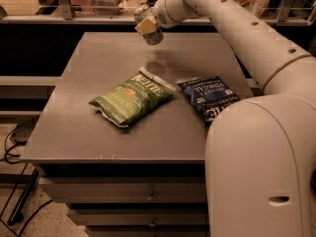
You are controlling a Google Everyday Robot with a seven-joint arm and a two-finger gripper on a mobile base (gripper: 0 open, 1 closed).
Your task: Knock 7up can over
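- The robot's white arm (237, 26) is reaching in from the right, stretching across the far right corner of the grey table (69, 132).
- The gripper (147, 26) is hanging at the far edge of the table, about midway along that edge, with a tan pad facing the camera.
- The jaws are not showing clearly, but they are clamped on the can.
- The 7up can (154, 37) is showing as a small silvery-grey cylinder held in the gripper and leaning a little.
- The can is hanging clear above the table top.
- A soft dark patch (158, 65) is lying on the table surface just nearer than the can.
- The green chip bag (132, 97) is lying flat in the middle of the table, well apart from the can and nearer to the camera.
- The dark blue chip bag (207, 94) is lying flat just to the right of the green one, with its near right corner hiding behind the robot's body (261, 177).
- The robot's rounded white body is filling the near right corner of the view.
- Drawer fronts (148, 196) are showing below the near edge of the table.
- Dark cables (10, 149) are trailing on the floor to the left of the table.
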